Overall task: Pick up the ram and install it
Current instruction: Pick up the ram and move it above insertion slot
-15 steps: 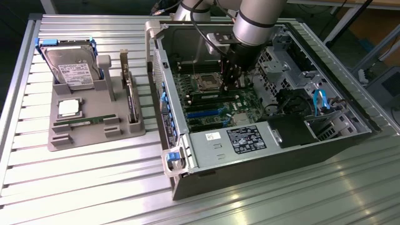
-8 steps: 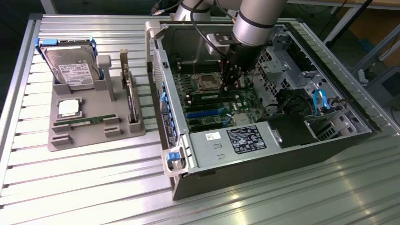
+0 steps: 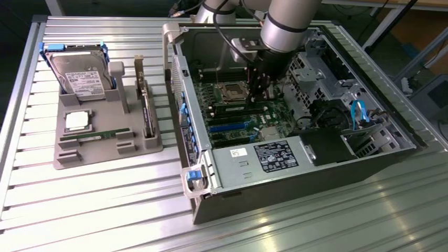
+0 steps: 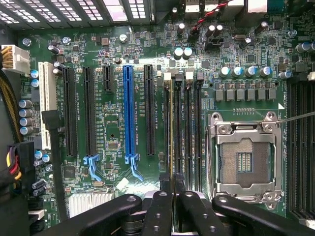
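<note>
At the exterior view's left edge of the slatted aluminium worktop [image 3: 105, 210] sits a grey moulded parts tray [image 3: 70, 157]. It carries a silver hard drive with a white label [image 3: 81, 76], a square silver processor chip [image 3: 77, 121] and a green expansion card with a metal bracket [image 3: 145, 105] standing on edge.

Toward the exterior view's right, the open black computer case [image 3: 224, 168] lies on its side with its green motherboard [image 3: 238, 118] facing up. The arm reaches down into it.

In the wrist view the blue expansion slot [image 4: 128, 113] comes first, then the row of black memory slots [image 4: 187, 132], then the empty silver processor socket [image 4: 244, 160]. The black end effector [image 4: 172, 184] hangs over the memory slots with its jaws nearly together, leaving only a sliver of gap.

Pinched in that gap is the ram [image 4: 171, 147], a long, thin green circuit-board stick. It shows here only as a narrow yellowish edge running parallel to the slots, so the identification is probably right rather than certain. It lies just beside the slot nearest the expansion slots, not visibly seated.

The pick-up looks done and the work stands at installation. Seating would call for the stick's edge squarely over one slot, level along its length, and a straight downward press.
</note>
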`<state>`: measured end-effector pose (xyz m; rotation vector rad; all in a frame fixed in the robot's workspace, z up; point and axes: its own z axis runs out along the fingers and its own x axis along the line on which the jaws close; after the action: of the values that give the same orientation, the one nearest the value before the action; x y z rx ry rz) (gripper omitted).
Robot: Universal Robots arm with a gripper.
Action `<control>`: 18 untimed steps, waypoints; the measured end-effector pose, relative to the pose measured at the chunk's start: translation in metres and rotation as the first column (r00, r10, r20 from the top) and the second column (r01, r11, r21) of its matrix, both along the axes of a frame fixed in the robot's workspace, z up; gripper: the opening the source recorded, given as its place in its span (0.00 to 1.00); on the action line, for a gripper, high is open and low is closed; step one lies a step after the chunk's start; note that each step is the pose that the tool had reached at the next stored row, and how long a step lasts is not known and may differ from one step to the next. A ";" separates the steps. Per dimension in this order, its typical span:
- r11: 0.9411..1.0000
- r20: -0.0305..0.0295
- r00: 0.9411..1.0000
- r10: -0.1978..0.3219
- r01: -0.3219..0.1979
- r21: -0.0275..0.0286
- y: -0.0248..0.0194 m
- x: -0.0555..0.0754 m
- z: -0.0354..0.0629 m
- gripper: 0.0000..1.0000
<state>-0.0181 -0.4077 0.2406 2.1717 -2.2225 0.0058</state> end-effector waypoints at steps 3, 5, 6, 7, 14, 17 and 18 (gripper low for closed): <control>1.000 0.000 1.000 0.000 0.000 0.000 0.0000 0.000 -0.0008 0.12; 1.000 0.001 1.000 0.000 0.000 0.000 0.0000 0.000 -0.0014 0.12; 1.000 0.001 1.000 0.000 0.000 0.000 0.0000 0.000 -0.0017 0.12; 1.000 0.001 1.000 0.000 0.000 0.000 0.0000 0.000 -0.0020 0.12; 1.000 0.001 1.000 0.000 0.000 0.000 0.0000 0.000 -0.0025 0.12; 1.000 0.001 1.000 0.000 0.000 0.000 0.0000 0.000 0.0008 0.12; 1.000 0.001 1.000 0.000 0.000 0.000 0.0001 0.000 0.0011 0.12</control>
<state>-0.0178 -0.4076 0.2417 2.1725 -2.2234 0.0070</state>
